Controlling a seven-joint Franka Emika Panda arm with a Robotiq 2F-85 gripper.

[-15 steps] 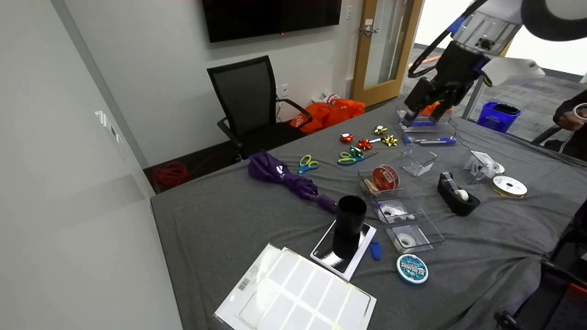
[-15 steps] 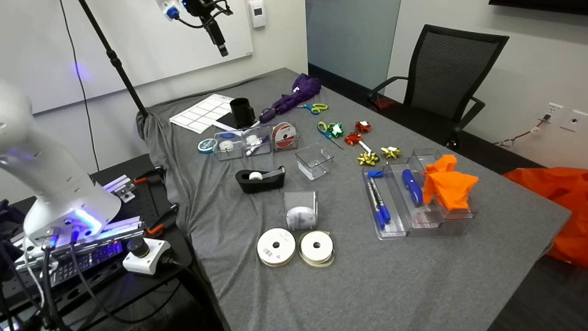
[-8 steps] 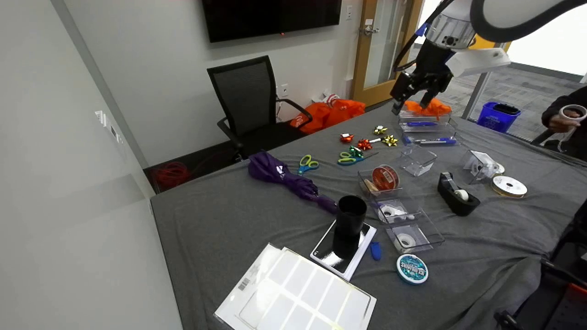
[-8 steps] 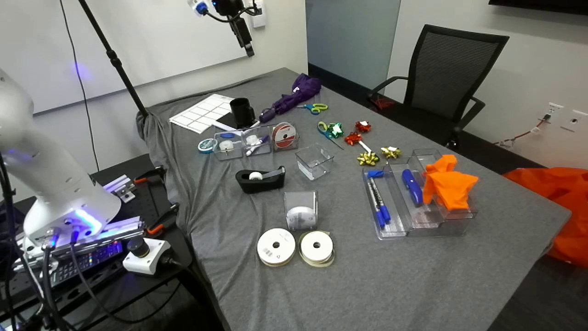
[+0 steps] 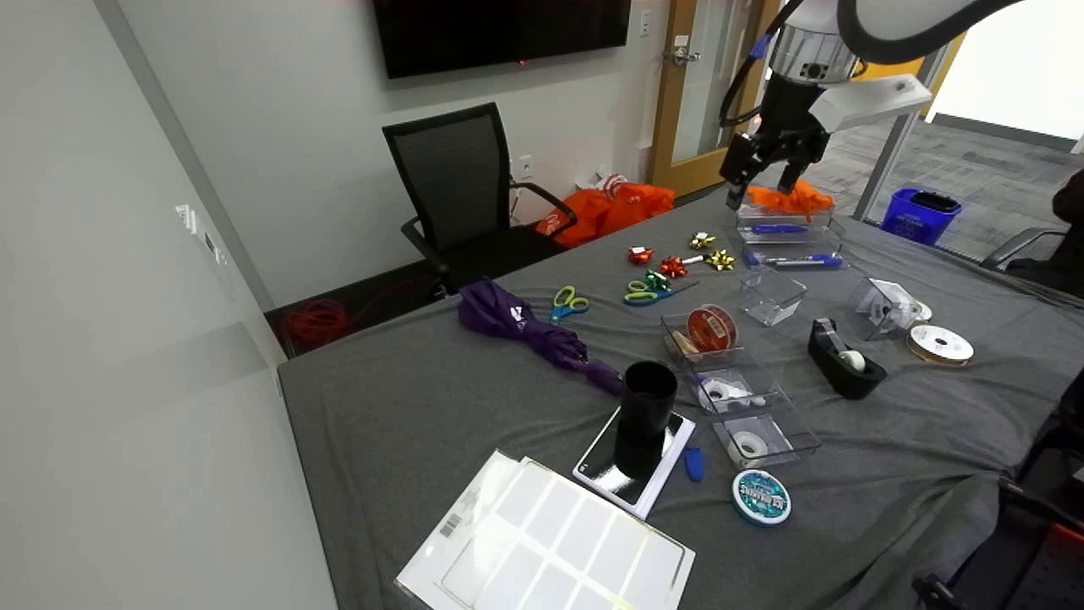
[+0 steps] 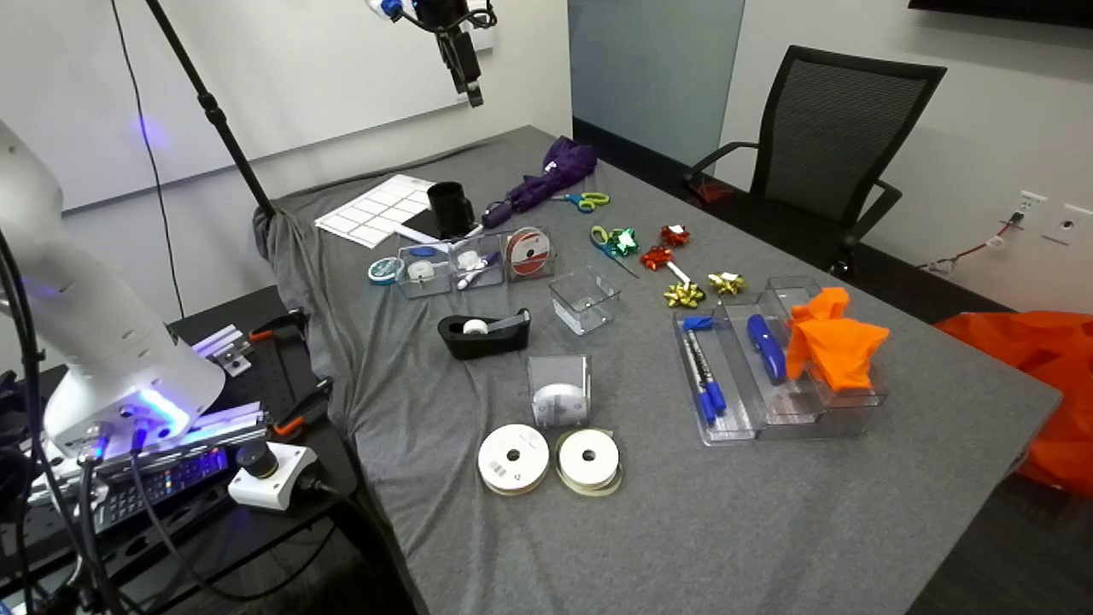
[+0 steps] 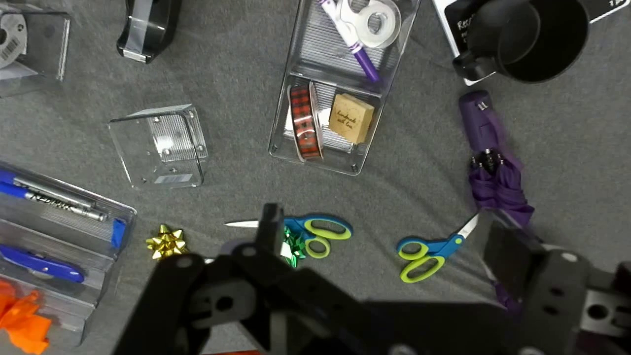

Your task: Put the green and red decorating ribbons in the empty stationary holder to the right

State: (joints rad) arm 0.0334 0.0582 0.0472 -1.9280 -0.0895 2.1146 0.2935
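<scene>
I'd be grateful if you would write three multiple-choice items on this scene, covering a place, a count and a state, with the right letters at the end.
1. Where is the red plaid ribbon spool?
A. On the purple umbrella
B. In the clear organizer, beside the wooden block
C. Inside the black mug

2. How many red bows are in view?
A. None
B. Four
C. Two

3. How do the fingers stand?
A. Open
B. Shut on a red bow
C. Shut on nothing

1: B; the wrist view shows spool and block side by side within the organizer's rim.
2: C; both exterior views show two.
3: A; in the wrist view a wide gap parts them, with nothing gripped.
</scene>
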